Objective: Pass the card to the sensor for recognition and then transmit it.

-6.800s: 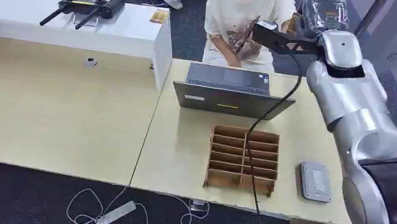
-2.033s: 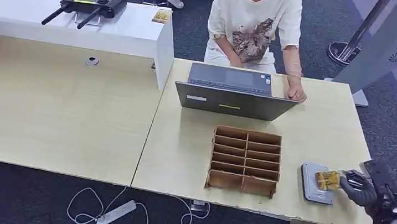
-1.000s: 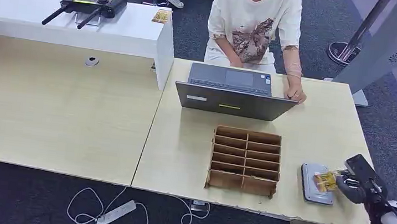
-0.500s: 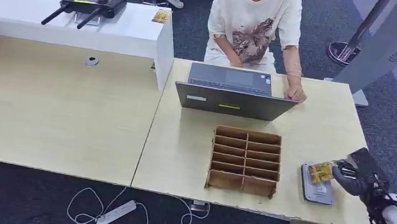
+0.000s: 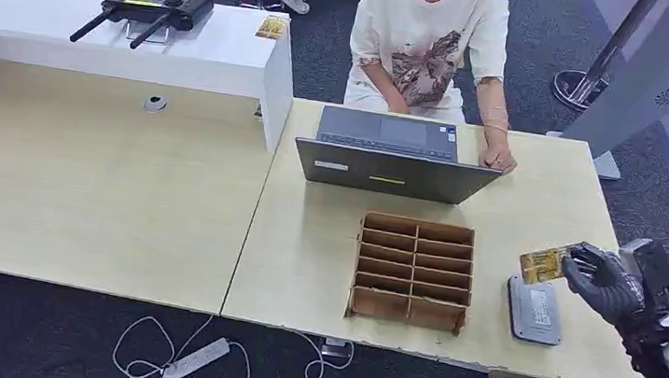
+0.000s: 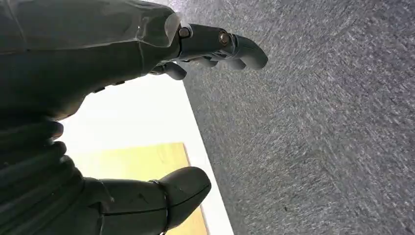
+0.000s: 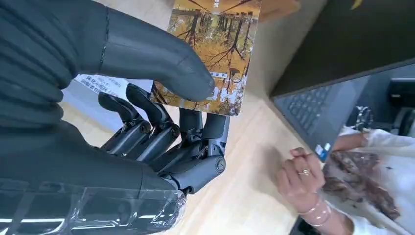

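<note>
My right hand (image 5: pixel 604 284) holds a yellow card (image 5: pixel 544 262) with an autumn-tree picture a little above the table, just beyond the far end of the grey sensor pad (image 5: pixel 534 310). In the right wrist view the thumb (image 7: pixel 161 63) presses the card (image 7: pixel 215 54) against the fingers beneath it. The sensor pad (image 7: pixel 105 84) lies under the hand there. My left hand (image 6: pixel 147 122) hangs beside a table edge over grey carpet, fingers apart and holding nothing.
A brown compartment box (image 5: pixel 412 271) stands left of the sensor. Behind it is an open laptop (image 5: pixel 391 154), with a seated person (image 5: pixel 426 39) whose hand (image 5: pixel 499 157) rests at its right corner. A remote controller (image 5: pixel 143 8) lies on the white counter (image 5: pixel 93 42).
My right hand has brought the card down from high up and carried it toward me, to near the sensor pad. The person now rests a hand on the table by the laptop.
</note>
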